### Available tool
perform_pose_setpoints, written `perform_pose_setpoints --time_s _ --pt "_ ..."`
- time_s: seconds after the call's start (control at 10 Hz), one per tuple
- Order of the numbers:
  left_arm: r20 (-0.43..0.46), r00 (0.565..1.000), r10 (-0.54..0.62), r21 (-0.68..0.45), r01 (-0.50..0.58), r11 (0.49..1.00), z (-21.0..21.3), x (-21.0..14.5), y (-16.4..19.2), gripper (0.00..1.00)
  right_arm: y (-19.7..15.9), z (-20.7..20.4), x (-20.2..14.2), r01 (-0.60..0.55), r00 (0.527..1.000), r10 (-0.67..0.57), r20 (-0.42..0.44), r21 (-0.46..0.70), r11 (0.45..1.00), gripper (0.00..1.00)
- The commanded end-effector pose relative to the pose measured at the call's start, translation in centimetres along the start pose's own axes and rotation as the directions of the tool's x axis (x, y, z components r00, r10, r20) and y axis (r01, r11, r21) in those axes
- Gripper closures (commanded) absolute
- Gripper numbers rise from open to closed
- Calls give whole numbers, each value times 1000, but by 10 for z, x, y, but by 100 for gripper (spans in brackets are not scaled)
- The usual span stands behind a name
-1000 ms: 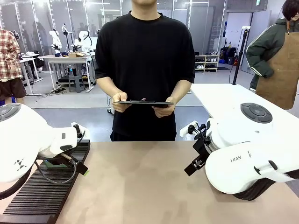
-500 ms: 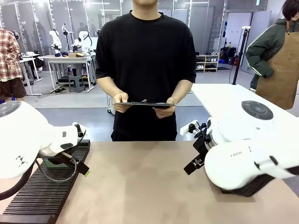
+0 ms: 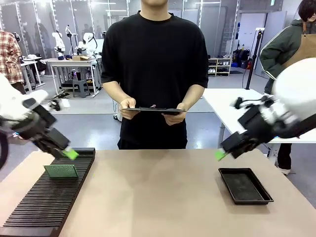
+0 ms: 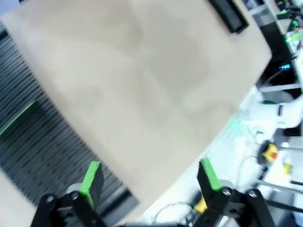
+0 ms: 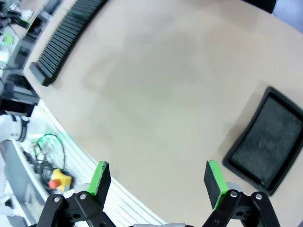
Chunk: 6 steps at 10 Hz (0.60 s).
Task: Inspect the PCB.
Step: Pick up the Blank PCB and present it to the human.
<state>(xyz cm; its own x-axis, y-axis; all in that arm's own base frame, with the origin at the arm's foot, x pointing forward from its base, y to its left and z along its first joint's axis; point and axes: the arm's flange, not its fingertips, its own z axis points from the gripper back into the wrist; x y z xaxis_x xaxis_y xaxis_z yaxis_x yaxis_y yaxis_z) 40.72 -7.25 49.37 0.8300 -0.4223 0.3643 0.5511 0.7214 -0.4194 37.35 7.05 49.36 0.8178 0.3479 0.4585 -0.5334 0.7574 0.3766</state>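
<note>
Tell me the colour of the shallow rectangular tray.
The shallow rectangular tray is black, clearest in the front view.

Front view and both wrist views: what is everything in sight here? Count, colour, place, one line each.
PCB: one, green, standing upright in the rack.
rack: one, black, slotted, table's left side.
tray: one, black, shallow, table's right side.
clipboard: one, dark, held level by the person in the black T-shirt.
table: one, tan.
people: three, the nearest in a black T-shirt, standing at the far side.
left gripper: one, black with green pads, open, near the rack.
right gripper: one, black with green pads, open, near the tray.
</note>
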Motion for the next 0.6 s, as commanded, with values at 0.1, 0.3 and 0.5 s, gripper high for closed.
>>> perform_pose_setpoints --time_s 0.1,0.3,0.5 --pt "24 997 69 -98 -66 993 78 -37 10 0 -25 80 -40 87 988 -100 117 111 990 0" --pt "181 975 128 -123 -107 987 128 -85 17 0 -34 128 -79 160 961 -192 199 164 973 0" --pt "394 897 201 -223 -119 968 165 -139 25 0 -45 158 -124 212 896 -318 310 331 920 0"
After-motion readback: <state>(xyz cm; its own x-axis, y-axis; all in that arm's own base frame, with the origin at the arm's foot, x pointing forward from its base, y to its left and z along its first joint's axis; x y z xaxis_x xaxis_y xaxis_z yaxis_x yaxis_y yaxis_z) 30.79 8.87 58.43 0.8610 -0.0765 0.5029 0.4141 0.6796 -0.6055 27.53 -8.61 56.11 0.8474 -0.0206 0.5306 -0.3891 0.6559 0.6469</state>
